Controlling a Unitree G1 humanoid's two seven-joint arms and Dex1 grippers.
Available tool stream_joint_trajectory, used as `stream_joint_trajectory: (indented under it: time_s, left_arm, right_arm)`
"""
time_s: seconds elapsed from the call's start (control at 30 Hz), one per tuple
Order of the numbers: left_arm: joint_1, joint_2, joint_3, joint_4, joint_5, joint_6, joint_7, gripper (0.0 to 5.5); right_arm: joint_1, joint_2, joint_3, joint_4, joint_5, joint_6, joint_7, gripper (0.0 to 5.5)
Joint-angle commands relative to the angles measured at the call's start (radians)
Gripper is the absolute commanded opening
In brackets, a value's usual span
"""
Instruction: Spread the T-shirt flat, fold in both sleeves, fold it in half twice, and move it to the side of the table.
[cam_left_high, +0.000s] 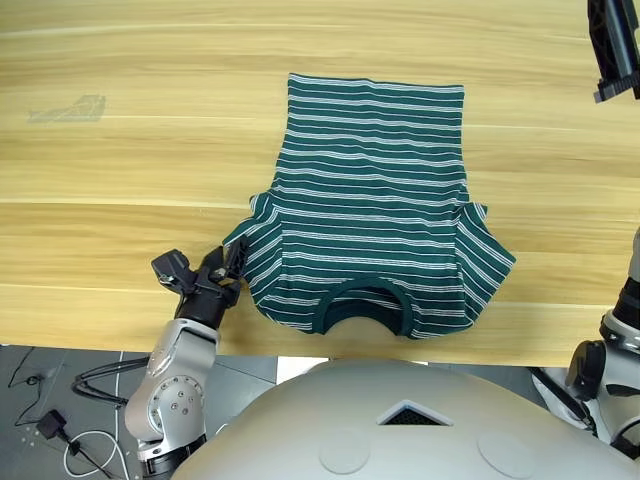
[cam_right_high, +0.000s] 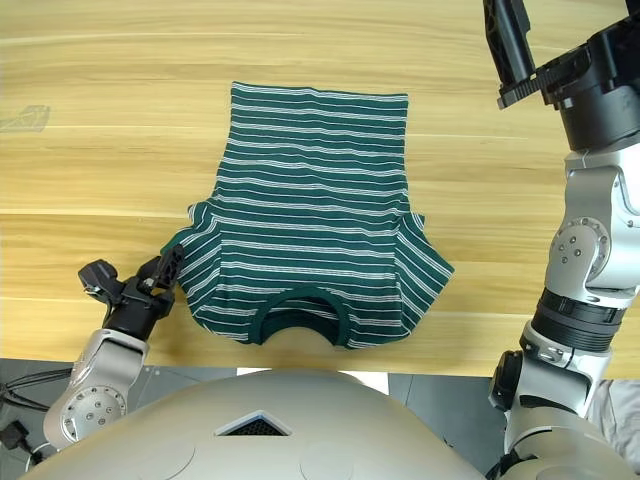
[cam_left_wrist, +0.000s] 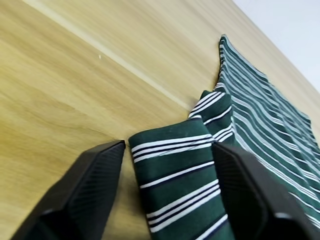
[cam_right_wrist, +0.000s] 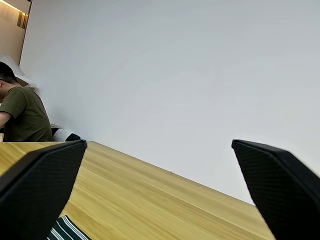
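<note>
Our released left tool straddles a sleeve of the green, white-striped T-shirt; we should pinch it squarely. The right tool hangs released.

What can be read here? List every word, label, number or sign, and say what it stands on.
None can be read.
T-shirt: stripes only, no print or label showing.
Table: bare wood grain, no writing.
Pale patch on the table: no legible marks; too faint to tell whether it bears any.
</note>
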Motion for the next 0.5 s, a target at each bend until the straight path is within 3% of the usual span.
stream_joint_trajectory:
  time_s: [0.03,0.5]
  left_arm:
    - [0.011,0.001,-0.021,0.056,0.034,0.027,0.007,2.51]
    - [-0.013,-0.003,-0.021,0.102,0.082,-0.003,0.010,0.07]
  right_arm:
    - [0.007,0.012,0.009,0.005,-0.020,0.001,0.016,5.40]
    - [0.038,0.034,0.014,0.006,-0.057,-0.014,0.044,5.40]
